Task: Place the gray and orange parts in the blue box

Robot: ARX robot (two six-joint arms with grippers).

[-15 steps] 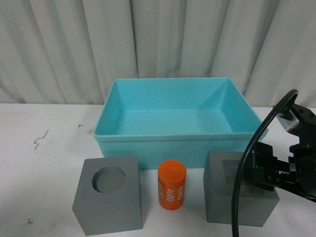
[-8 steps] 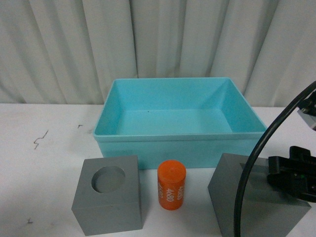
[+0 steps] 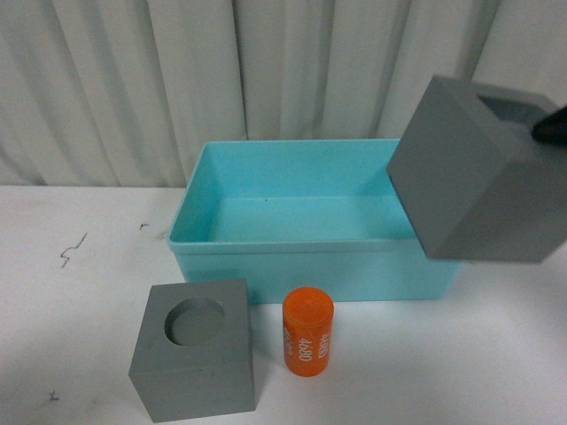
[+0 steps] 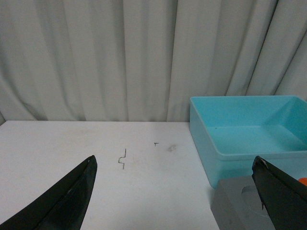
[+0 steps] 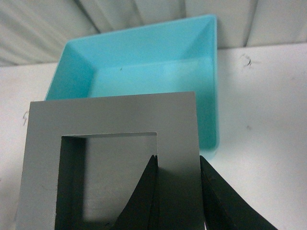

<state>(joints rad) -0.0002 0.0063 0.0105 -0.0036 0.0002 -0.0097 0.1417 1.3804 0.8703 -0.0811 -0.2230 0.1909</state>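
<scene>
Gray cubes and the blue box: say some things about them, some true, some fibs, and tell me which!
1. The gray cube with the square recess is up in the air, pinched by the right gripper. True.
2. The orange cylinder lies inside the blue box. False: the cylinder stands on the table in front of the box.
3. The gray cube with the round recess sits on the table. True.
4. The left gripper holds a cube. False: it is open and empty.

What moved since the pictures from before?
The right gripper, clamped on a wall of the gray cube with the square recess, lifted it off the table; it now hangs tilted near the blue box's right end. The round-recess cube, orange cylinder and box stayed put.
</scene>
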